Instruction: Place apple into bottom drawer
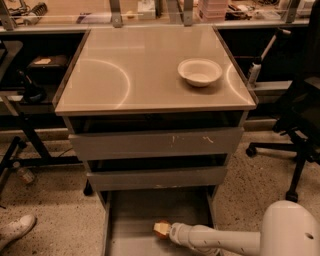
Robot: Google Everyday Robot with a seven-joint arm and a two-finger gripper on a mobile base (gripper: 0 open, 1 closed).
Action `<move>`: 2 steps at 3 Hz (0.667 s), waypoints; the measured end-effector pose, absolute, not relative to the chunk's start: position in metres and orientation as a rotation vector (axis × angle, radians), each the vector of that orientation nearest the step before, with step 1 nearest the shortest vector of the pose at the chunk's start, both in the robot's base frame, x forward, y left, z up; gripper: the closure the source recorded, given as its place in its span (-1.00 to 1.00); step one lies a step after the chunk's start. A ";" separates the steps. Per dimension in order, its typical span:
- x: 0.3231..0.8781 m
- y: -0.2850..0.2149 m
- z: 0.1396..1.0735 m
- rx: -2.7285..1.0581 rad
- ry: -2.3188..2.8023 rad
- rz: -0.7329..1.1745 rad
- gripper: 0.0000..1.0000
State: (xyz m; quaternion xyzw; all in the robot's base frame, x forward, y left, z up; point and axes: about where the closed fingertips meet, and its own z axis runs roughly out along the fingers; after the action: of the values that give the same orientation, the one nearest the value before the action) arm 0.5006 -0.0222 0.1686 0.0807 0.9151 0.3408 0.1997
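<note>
A speckled terrazzo floor (55,200) runs under a grey metal cabinet whose glossy beige top (140,75) catches curved arcs of reflected light. Behind it, a dark workbench (45,60) spans the room, with metal uprights (116,12) and clutter along a pale back ledge. Black frame legs (22,145) stand at the left, and a black office chair (300,135) on castors stands at the right. The gripper (167,231) sits low before the cabinet, near the view's bottom edge.
</note>
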 end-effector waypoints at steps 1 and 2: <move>0.506 -0.023 0.149 0.266 2.560 0.894 1.00; 0.505 -0.022 0.141 0.287 2.564 0.861 1.00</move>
State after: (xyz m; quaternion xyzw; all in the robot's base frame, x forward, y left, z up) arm 0.5045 -0.0217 0.1415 0.1033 0.9217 0.3096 0.2094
